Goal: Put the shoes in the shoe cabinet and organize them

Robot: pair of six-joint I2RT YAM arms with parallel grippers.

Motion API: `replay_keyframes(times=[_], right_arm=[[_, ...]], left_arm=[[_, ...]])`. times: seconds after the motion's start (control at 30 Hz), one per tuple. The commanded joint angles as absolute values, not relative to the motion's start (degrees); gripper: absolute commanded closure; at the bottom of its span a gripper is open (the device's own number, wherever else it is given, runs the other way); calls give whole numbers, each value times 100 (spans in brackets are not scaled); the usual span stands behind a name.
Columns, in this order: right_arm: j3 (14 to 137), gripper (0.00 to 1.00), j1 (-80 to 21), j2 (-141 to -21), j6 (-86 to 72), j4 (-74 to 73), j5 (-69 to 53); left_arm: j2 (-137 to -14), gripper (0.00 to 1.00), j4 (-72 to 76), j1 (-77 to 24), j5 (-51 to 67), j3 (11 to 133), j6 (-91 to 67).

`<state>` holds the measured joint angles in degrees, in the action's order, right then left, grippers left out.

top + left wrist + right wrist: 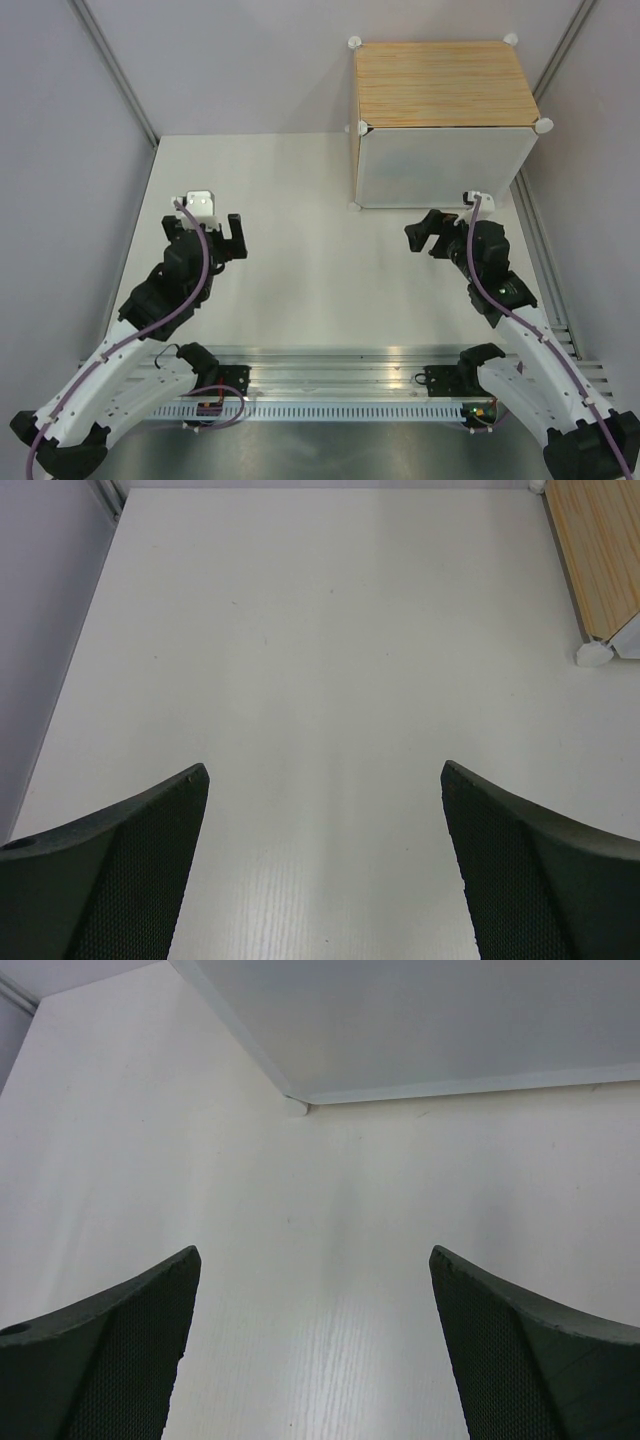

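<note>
The boxy light-wood-grain shoe cabinet is standing at the far right of the pale white table. Its flat white door panel is facing the arms, and white round corner connectors are showing at its corners. The right gripper is hovering just in front of the door panel, jaws released and spread wide. The left gripper is hovering well apart to the left, likewise released, with bare tabletop showing between its fingers
</note>
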<state>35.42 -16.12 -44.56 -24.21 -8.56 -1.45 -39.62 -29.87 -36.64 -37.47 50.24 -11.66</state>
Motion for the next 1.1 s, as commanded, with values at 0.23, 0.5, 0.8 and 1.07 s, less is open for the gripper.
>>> replay_keyframes(times=[0.23,0.5,0.8,1.07], right_arm=[[3541,2,-1714,-4781,-2496,-914,1053],[3525,2,-1705,-4711,-2514,-923,1107],[3507,2,-1696,-4755,-2470,-932,1310],[3463,2,-1705,-4729,-2443,-1011,1442]], left_arm=[[-3797,1,-2777,-3647,-4192,4939,-1187],[-3753,1,-2742,-3647,-4140,4922,-1160],[-3762,1,-2672,-3647,-4122,4878,-1169],[-3718,1,-2672,-3647,-4166,4860,-1151]])
